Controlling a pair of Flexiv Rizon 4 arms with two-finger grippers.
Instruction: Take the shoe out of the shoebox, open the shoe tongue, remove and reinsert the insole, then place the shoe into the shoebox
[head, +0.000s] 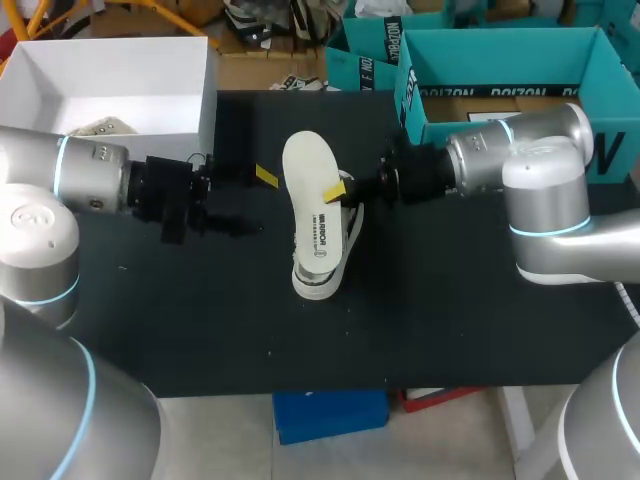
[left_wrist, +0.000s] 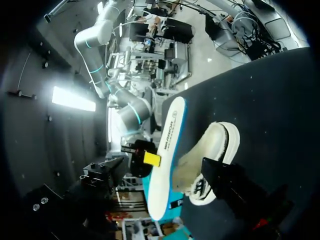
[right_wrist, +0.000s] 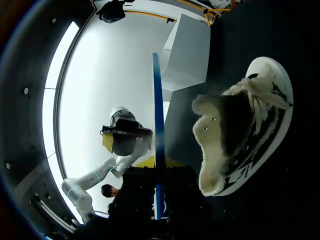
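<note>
Above the shoe (head: 325, 262), at mid-table: the insole (head: 308, 185) is out and pinched in the right gripper (head: 340, 190).

The shoe rests on the black table (head: 450, 300) with its fleecy opening and laces turned toward the right gripper, which comes in from the shoe's right. Both of that gripper's fingers are clamped on one long edge of the insole, which hangs just over the shoe with its printed white face up and a blue rim along its side; whether the insole touches the shoe, I cannot tell. To the shoe's left the left gripper (head: 252, 202) hovers near the insole's far edge, apart from it, fingers spread with nothing between them. Well beyond the shoe, behind the left arm, stands the white shoebox (head: 205, 100), lid off.
</note>
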